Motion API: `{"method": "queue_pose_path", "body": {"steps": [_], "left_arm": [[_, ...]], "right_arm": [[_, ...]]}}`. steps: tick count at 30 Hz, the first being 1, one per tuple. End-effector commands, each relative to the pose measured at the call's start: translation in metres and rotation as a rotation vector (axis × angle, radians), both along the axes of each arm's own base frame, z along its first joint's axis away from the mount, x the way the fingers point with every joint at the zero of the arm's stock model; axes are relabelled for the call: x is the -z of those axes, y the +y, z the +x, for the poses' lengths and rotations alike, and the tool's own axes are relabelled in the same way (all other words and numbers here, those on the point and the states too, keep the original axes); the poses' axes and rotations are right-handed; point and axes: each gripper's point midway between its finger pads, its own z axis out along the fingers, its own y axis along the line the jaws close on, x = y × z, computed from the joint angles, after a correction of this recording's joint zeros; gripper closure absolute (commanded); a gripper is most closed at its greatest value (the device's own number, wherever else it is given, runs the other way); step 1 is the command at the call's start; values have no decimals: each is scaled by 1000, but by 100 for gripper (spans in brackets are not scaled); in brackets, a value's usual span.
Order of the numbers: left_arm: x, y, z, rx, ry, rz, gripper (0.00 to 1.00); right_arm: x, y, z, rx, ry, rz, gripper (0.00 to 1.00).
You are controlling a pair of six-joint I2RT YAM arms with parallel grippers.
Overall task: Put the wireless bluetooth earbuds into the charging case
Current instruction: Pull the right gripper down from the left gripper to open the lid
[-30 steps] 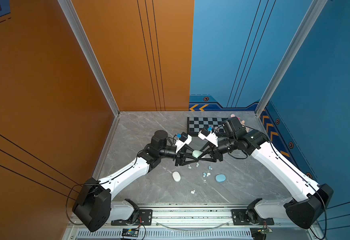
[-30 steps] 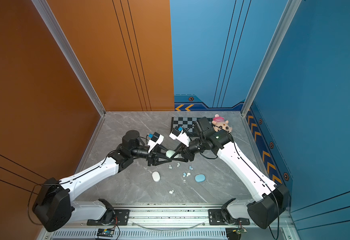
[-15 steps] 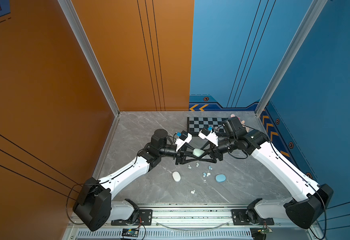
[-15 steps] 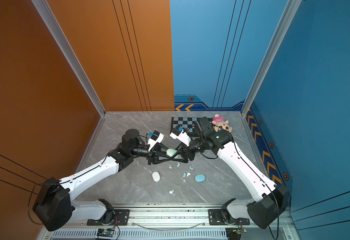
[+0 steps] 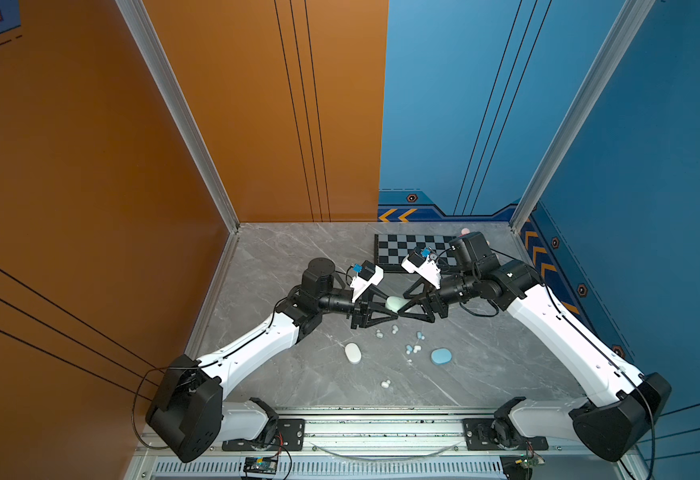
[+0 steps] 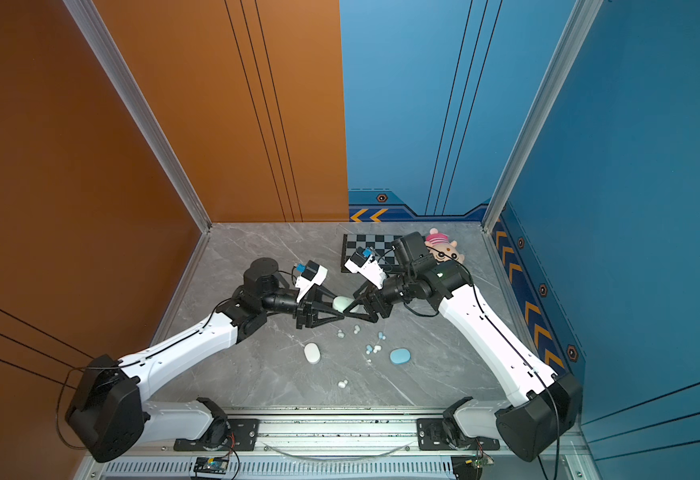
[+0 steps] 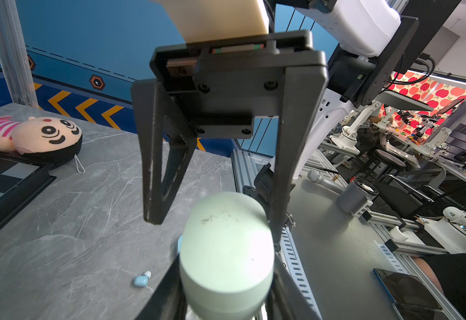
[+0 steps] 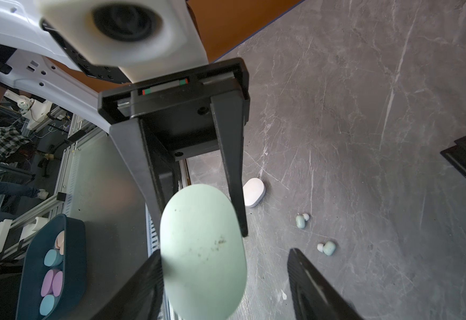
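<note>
A mint green charging case (image 5: 394, 303) (image 6: 342, 303) hangs above the table's middle. My left gripper (image 5: 394, 308) (image 7: 226, 277) is shut on it. The case (image 7: 226, 249) sits at the bottom centre of the left wrist view, and no opening shows on it. My right gripper (image 5: 402, 307) (image 8: 224, 250) faces it, open. One of its fingers lies against the case (image 8: 202, 257), the other stands well clear. Loose earbuds lie on the table below: mint (image 8: 300, 220) (image 8: 327, 247), light blue (image 5: 412, 349) (image 7: 141, 279) and white (image 5: 385, 383).
A white case (image 5: 353, 353) (image 8: 253, 192) and a blue case (image 5: 441, 356) lie shut on the table near the earbuds. A chessboard (image 5: 410, 249) and a plush doll (image 6: 443, 247) sit at the back right. Off the table stands a dark bin (image 8: 51, 263) of spare cases.
My right gripper's jaws have spread wider around the mint case. The left gripper has kept its hold, and both arms have barely moved.
</note>
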Motion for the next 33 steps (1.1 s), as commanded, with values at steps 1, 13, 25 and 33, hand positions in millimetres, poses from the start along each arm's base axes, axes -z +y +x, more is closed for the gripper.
{"method": "queue_pose_path", "body": {"steps": [1, 13, 25, 33], "left_arm": [[-7, 3, -9, 31, -24, -20, 100], [-7, 3, -9, 28, -22, -20, 100], [-11, 3, -6, 22, -7, -22, 100], [-12, 1, 0, 0, 5, -18, 100]], "right_arm": [[-4, -7, 15, 71, -52, -6, 29], [-11, -11, 24, 117, -83, 9, 28], [-5, -18, 27, 143, -123, -5, 33], [-9, -18, 24, 126, -151, 6, 61]]}}
